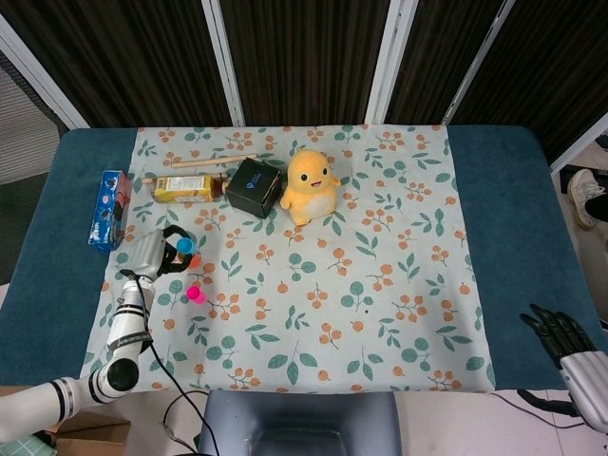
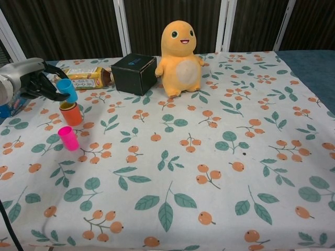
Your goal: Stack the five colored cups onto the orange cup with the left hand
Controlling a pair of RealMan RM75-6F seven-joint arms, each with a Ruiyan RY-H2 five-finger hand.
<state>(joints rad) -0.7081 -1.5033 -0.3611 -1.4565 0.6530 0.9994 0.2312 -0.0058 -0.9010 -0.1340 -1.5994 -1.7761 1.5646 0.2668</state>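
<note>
1. The left hand [image 2: 32,83] grips a blue cup [image 2: 66,90], its fingers wrapped round the cup's wall. The chest view shows the cup upright and raised, its base just above the mouth of the orange cup [image 2: 71,113]; whether the two touch cannot be told.
2. From the head view the same hand [image 1: 155,254] shows as a grey shape with the blue cup [image 1: 184,246] at its right edge. There the orange cup [image 1: 191,259] is only a sliver beneath the blue one, so its height and open mouth show in the chest view alone.
3. A pink cup [image 2: 68,138] stands upright on the flowered cloth [image 2: 220,172], near the orange cup and closer to the robot. The head view [image 1: 195,294] places it apart from the hand.
4. The right hand [image 1: 559,339] appears only in the head view, over the bench's [image 1: 513,190] near right corner, its dark fingers spread and holding nothing.
5. The chest view gives the face of the yellow plush toy [image 2: 179,57] and one side of the black box [image 2: 134,73] beside it.
6. The head view alone shows a wooden stick [image 1: 213,161] behind the yellow drink carton [image 1: 184,188], and the whole blue snack packet [image 1: 109,209] lying on the bare blue bench left of the cloth.
</note>
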